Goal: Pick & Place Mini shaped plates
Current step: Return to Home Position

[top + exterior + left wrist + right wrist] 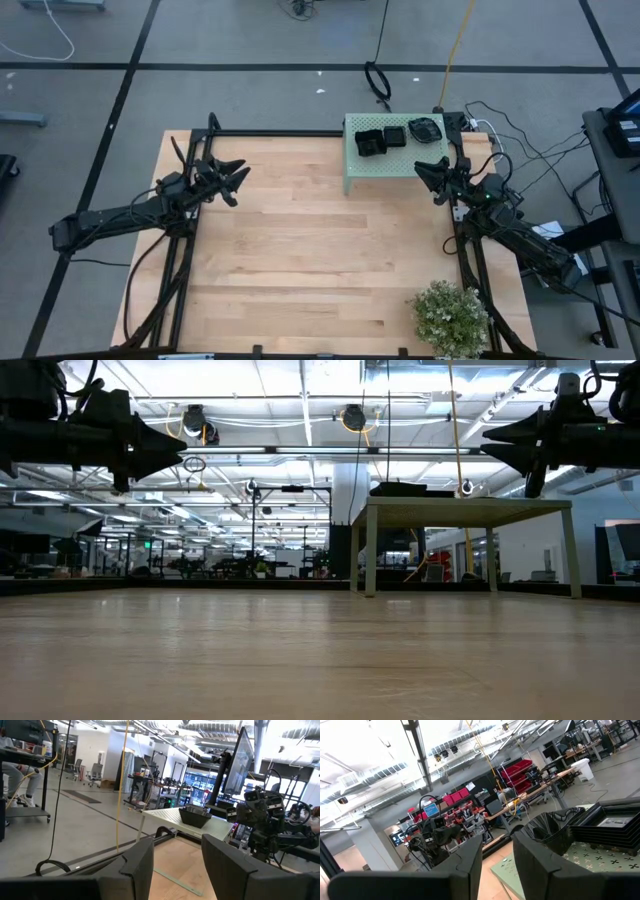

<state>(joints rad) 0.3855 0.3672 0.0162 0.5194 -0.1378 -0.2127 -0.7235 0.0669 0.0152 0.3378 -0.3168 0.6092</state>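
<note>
The mini shaped plates sit in three black stacks on top of the pale green perforated stand (385, 168) at the table's far side: two square stacks (370, 143) (395, 135) and a wavy-rimmed one (426, 129). My right gripper (421, 169) hovers open just off the stand's right near corner, above the table. In its wrist view the wavy stack (552, 827) and a square stack (610, 822) lie close ahead of the gripper (497, 855). My left gripper (242, 178) hangs open over the table's far left, pointing toward the stand (170, 815).
A small bushy green plant (450, 315) stands at the table's near right corner. The black frame rails (185, 250) run along the table's left and right sides. Bare wood (320, 250) lies between the arms. Cables (530, 150) trail on the floor beyond the right edge.
</note>
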